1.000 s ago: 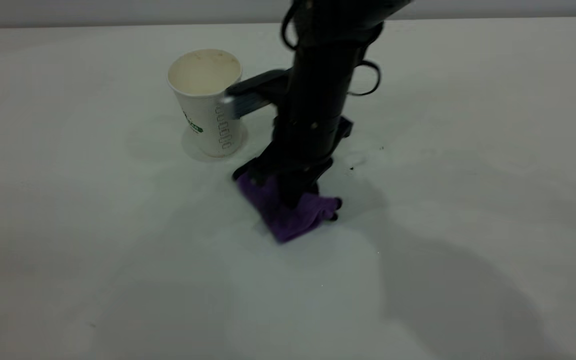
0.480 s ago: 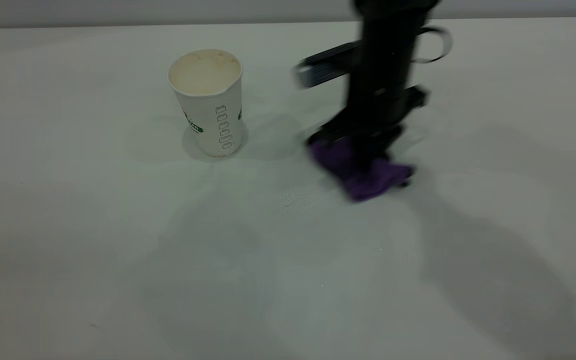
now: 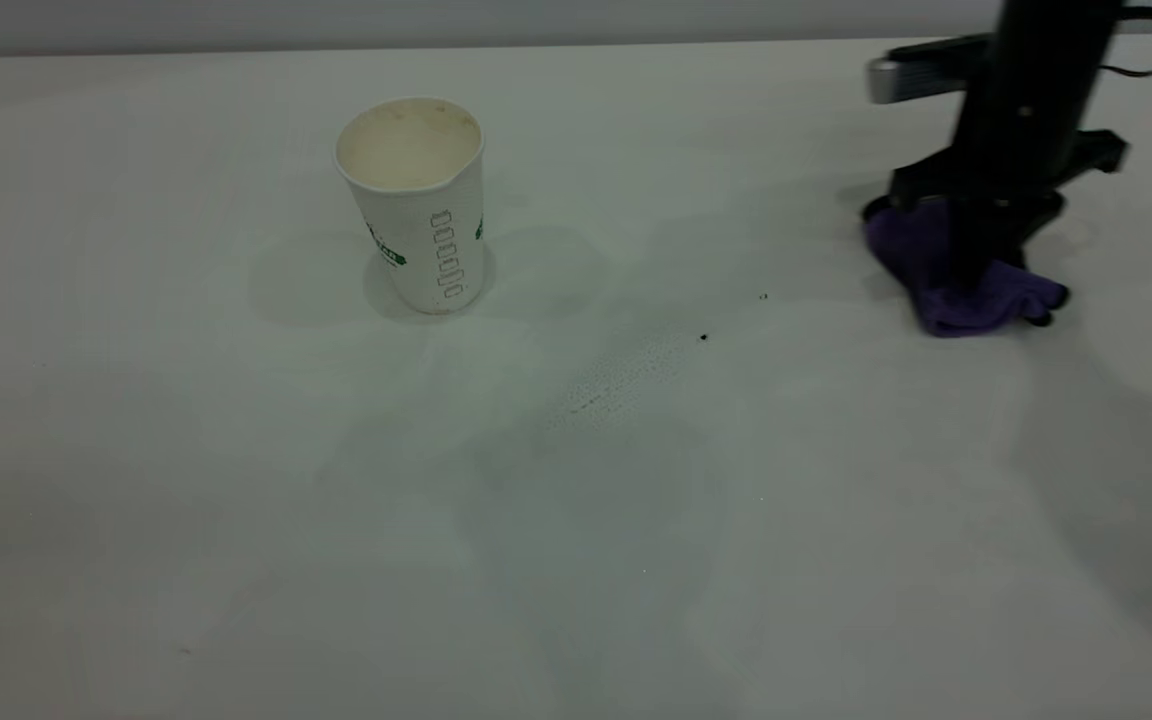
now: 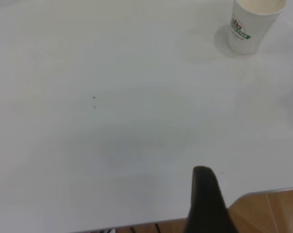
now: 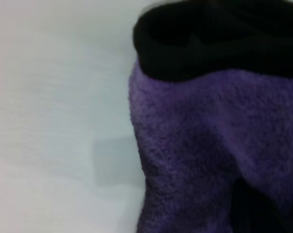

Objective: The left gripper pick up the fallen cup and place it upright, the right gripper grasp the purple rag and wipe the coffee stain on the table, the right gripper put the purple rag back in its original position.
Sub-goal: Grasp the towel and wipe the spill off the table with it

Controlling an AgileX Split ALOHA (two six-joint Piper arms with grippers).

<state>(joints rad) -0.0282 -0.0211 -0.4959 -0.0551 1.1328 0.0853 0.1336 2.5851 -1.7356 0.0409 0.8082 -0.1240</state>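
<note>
1. Two black fingers of the right gripper (image 3: 976,275) clenched on the purple rag (image 3: 946,280), pointing straight down, far right of the table (image 3: 236,520).
2. Rag bunched under the fingers, lower edge touching the table, black edging showing in the right wrist view (image 5: 209,145).
3. Silver-grey block (image 3: 911,75) sticking out from the right arm above the rag.
4. Left gripper: only one dark finger (image 4: 207,204) visible at the near table edge in the left wrist view; open or closed, cannot tell.
5. Cup (image 3: 418,205) upright, well apart from the rag, left of centre; also seen from the left wrist (image 4: 253,24).
6. Faint smeared wet patch (image 3: 616,380) with tiny dark specks (image 3: 703,337) between cup and rag.
</note>
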